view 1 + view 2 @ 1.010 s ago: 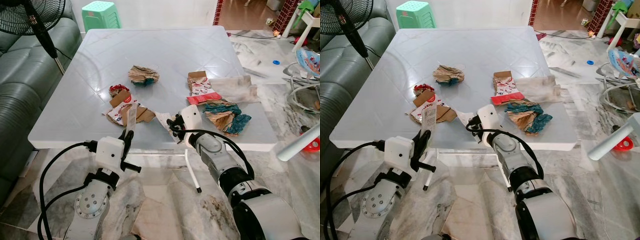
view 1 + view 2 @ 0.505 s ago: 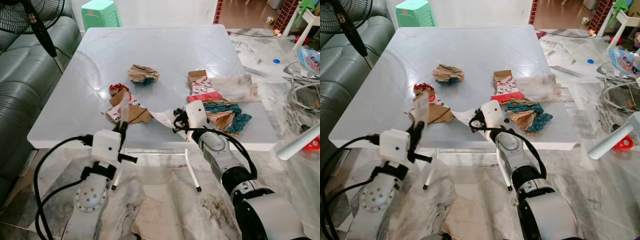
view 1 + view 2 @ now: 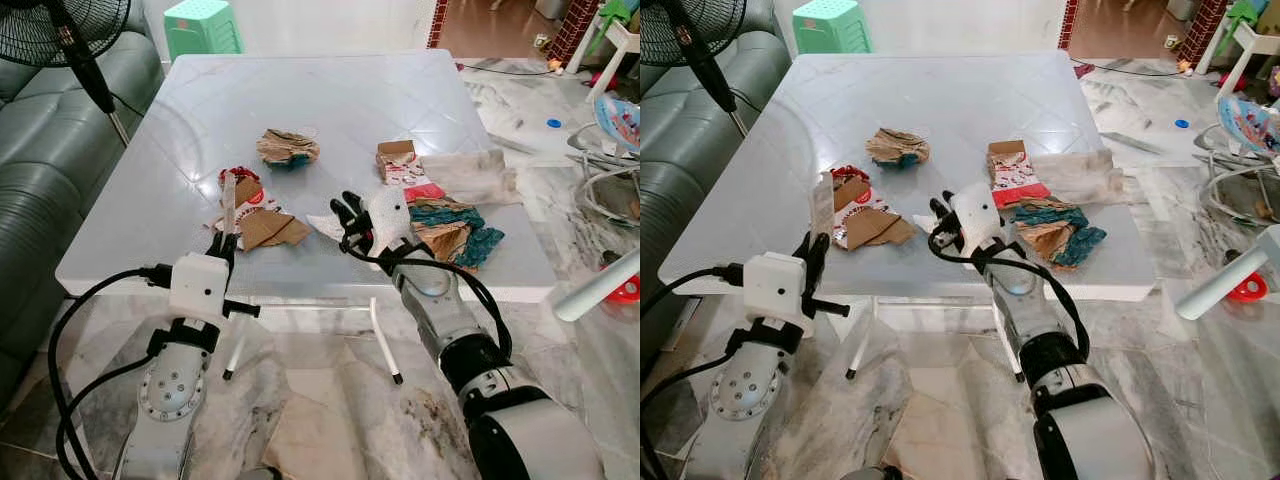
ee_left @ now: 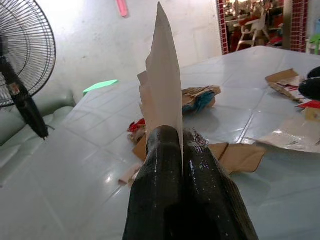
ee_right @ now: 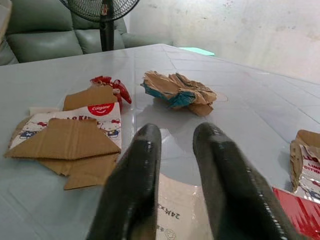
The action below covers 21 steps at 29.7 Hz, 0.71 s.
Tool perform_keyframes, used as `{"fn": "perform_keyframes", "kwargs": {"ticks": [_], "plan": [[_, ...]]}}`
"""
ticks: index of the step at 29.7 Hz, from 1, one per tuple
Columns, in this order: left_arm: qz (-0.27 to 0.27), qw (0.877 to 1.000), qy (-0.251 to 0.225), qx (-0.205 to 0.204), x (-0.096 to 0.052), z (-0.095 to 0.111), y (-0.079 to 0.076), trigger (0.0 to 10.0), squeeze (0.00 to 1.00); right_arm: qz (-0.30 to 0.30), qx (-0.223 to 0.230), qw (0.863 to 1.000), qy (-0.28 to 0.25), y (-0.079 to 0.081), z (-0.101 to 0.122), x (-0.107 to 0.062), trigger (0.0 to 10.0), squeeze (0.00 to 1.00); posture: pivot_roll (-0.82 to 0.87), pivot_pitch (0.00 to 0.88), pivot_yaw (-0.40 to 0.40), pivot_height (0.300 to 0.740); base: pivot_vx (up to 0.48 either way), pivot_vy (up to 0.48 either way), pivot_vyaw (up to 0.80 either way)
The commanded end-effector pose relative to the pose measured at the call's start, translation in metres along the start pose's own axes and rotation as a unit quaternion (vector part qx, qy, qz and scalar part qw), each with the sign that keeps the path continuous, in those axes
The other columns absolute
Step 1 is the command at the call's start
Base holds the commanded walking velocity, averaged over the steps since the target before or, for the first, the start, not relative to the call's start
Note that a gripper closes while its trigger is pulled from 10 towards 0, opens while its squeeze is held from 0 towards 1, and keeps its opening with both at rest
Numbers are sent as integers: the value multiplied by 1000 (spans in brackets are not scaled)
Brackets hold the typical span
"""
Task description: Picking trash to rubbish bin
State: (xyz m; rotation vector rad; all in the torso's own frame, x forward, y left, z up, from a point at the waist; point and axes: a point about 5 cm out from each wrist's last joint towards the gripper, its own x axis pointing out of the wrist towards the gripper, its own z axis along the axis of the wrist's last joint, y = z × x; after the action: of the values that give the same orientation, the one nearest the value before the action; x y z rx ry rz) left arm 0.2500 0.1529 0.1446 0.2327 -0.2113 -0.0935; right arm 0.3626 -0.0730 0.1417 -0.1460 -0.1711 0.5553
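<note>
My left gripper (image 3: pixel 224 240) is shut on an upright strip of white paper (image 4: pixel 162 85), held just off the table's front left edge. My right gripper (image 5: pixel 177 132) is open and low over the white table (image 3: pixel 320 90), with a flat white paper slip (image 5: pixel 175 210) lying under its fingers. Trash is spread across the table: a flattened Colgate carton (image 3: pixel 262 222), a red wrapper (image 3: pixel 238 176), a crumpled brown and teal paper (image 3: pixel 288 148), a red and white carton (image 3: pixel 400 165), a teal and brown wrapper (image 3: pixel 452 228) and a pale plastic bag (image 3: pixel 470 175).
A grey sofa (image 3: pixel 40 150) and a standing fan (image 3: pixel 70 30) are to the left of the table. A green stool (image 3: pixel 203 25) stands behind it. Toys and clutter (image 3: pixel 610 150) lie on the marble floor at the right.
My right gripper has moved up from the white slip. My left gripper has shifted left and up with its paper strip.
</note>
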Motion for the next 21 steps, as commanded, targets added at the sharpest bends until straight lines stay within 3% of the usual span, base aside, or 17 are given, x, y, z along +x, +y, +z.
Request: {"fn": "perform_keyframes", "kwargs": {"ticks": [1,7,14,21], "plan": [[6,1000,-9,4,1,4,3,10000,0,-2,-1,1000,-6,-3,4,-1,10000,1000,89,86,-18,740,0,0,0],[8,1000,-11,5,1,5,4,10000,0,16,-17,1000,-1,2,-1,-6,10000,1000,89,86,-18,740,0,0,0],[6,1000,-8,7,-1,2,2,10000,0,70,-37,996,31,24,-20,-18,10000,1000,86,89,-18,740,0,0,0],[-36,999,-1,12,-1,-2,-10,10000,0,86,-63,993,58,41,-33,-21,10000,1000,87,91,-19,740,0,0,0]]}}
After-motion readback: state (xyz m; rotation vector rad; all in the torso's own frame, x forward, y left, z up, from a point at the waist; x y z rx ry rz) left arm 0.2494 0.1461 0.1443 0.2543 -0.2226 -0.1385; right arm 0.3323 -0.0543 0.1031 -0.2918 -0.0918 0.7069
